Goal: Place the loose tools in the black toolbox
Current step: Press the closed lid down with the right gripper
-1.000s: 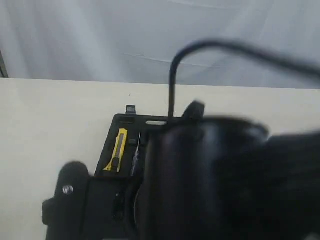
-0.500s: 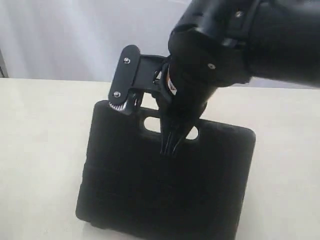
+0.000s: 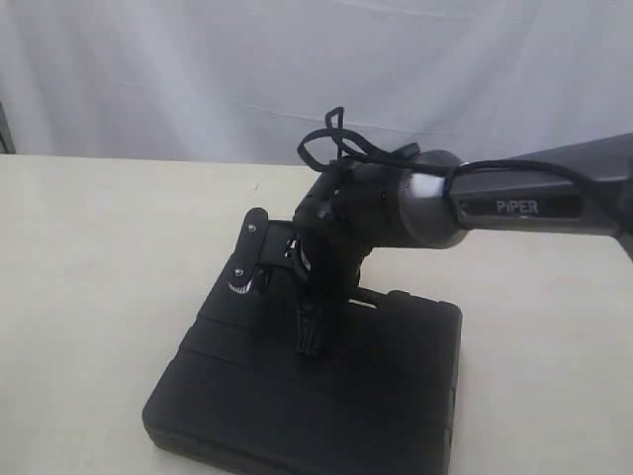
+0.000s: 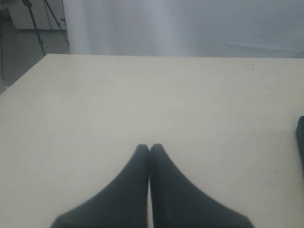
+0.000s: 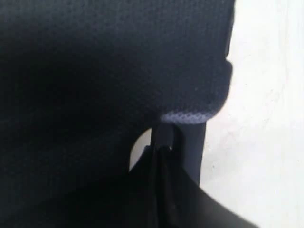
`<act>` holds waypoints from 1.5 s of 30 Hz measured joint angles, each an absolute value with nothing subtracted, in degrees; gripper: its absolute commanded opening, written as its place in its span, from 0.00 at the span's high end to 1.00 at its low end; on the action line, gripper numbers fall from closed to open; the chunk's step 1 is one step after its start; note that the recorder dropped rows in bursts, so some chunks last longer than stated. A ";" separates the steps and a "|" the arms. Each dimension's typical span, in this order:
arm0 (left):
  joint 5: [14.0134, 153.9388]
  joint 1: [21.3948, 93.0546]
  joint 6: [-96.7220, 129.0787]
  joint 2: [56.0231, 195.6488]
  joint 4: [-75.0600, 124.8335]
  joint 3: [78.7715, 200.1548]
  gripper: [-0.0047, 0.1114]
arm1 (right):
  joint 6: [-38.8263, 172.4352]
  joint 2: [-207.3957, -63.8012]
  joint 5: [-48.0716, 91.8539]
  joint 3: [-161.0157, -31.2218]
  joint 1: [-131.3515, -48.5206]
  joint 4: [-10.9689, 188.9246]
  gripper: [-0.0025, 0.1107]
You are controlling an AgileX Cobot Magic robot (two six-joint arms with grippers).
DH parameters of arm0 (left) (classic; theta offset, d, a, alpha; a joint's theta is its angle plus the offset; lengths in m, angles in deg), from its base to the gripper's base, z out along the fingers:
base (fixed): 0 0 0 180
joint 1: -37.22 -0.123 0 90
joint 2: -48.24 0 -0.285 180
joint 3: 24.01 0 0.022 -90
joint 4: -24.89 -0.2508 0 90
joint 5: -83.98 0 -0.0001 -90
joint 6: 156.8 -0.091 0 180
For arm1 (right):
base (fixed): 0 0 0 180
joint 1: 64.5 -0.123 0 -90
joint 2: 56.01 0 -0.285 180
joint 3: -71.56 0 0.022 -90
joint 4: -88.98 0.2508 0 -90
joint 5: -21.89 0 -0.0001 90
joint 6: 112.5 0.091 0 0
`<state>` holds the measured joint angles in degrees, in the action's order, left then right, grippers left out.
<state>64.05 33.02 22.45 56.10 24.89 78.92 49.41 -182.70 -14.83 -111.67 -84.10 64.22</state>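
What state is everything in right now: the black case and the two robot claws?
Black toolbox: closed, lying flat on the table.
Right gripper: shut, holding nothing, tips pointing down onto the toolbox lid.
Left gripper: shut, holding nothing, over the table, apart from the toolbox.
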 measured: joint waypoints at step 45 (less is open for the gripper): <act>64.05 33.02 22.45 56.10 24.89 78.92 0.96 | 52.23 -175.50 -16.47 -110.98 -84.18 63.69 0.54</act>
<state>64.05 33.02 22.45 56.10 24.89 78.92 52.23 -175.50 -16.47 -110.98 -84.18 63.69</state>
